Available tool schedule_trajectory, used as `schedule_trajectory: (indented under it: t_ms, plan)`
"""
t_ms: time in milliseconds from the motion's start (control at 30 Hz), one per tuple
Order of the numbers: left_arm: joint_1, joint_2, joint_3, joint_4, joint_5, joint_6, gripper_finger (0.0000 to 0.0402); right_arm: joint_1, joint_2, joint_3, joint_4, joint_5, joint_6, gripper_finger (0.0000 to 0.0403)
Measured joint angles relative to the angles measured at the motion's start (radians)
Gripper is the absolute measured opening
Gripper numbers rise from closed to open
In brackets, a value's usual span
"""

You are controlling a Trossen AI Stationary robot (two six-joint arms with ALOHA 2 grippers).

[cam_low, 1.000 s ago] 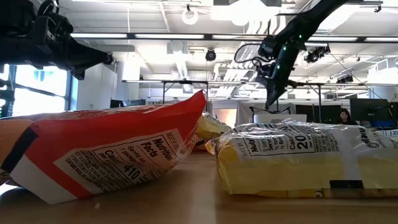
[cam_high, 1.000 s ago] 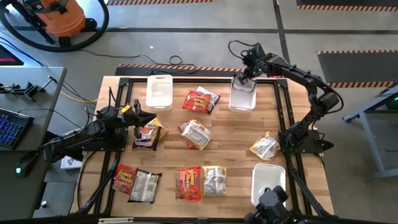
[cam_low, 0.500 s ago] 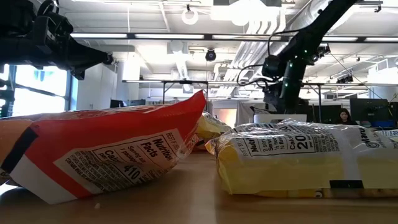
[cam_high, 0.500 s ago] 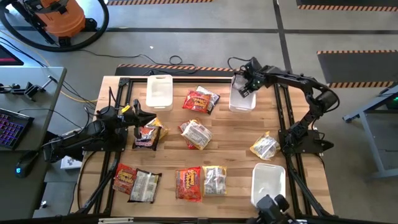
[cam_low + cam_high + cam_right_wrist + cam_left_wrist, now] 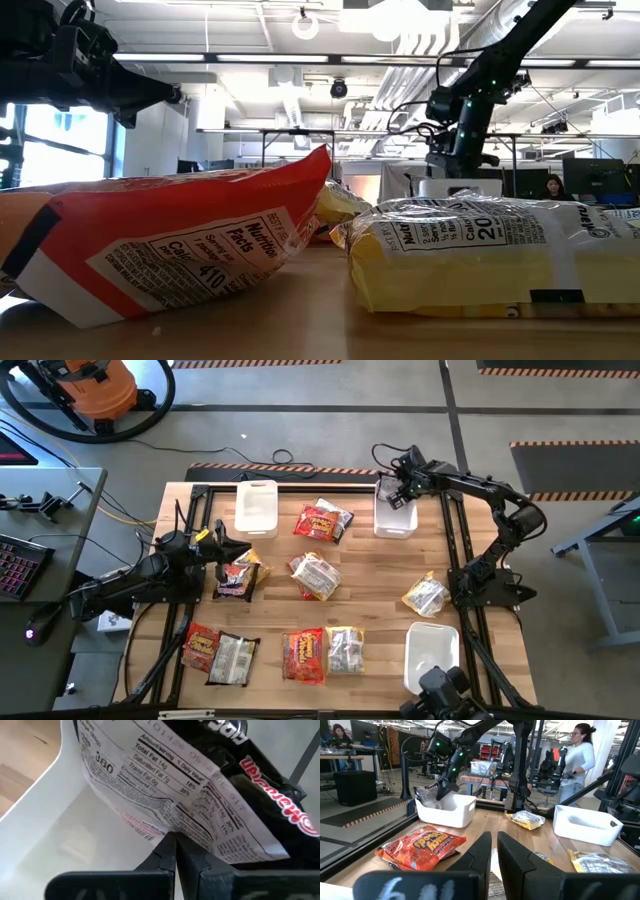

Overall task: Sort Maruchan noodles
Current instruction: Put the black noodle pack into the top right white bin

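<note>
Right gripper (image 5: 397, 490) over far white bin (image 5: 395, 520), fingers pinching dark brown-silver packet (image 5: 220, 815), left gripper (image 5: 232, 556) near table's left edge, fingers nearly together, empty

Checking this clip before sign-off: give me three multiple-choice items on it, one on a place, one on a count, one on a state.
1. Where is the right pincer?
A. Over the far right bin
B. Over the near right bin
C. Beside the keyboard

2. How many white bins stand on the table?
A. One
B. Three
C. Five

3. What is the right pincer doing?
A. Hanging open and empty
B. Shut on a noodle packet
C. Gripping a bin's rim

Answers: 1 A, the high view shows it above that bin. 2 B, the high view shows two far bins and one near. 3 B, the right wrist view shows the dark packet pinched over the bin.
</note>
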Motion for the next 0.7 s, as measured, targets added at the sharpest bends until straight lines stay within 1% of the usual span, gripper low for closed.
schedule_trajectory:
  t_ms: [67, 233, 400, 700]
  plan:
    - [0.000, 0.000, 0.000, 0.000, 0.000, 0.000, 0.0023, 0.000, 0.000, 0.000, -0.016, -0.015, 0.012, 0.0000]
    - [0.000, 0.000, 0.000, 0.000, 0.000, 0.000, 0.0023, 0.000, 0.000, 0.000, -0.046, -0.017, 0.049, 0.0000]
    - [0.000, 0.000, 0.000, 0.000, 0.000, 0.000, 0.0023, 0.000, 0.000, 0.000, -0.031, 0.010, 0.060, 0.0000]
    - [0.000, 0.000, 0.000, 0.000, 0.000, 0.000, 0.0023, 0.000, 0.000, 0.000, -0.012, 0.011, 0.060, 0.0000]
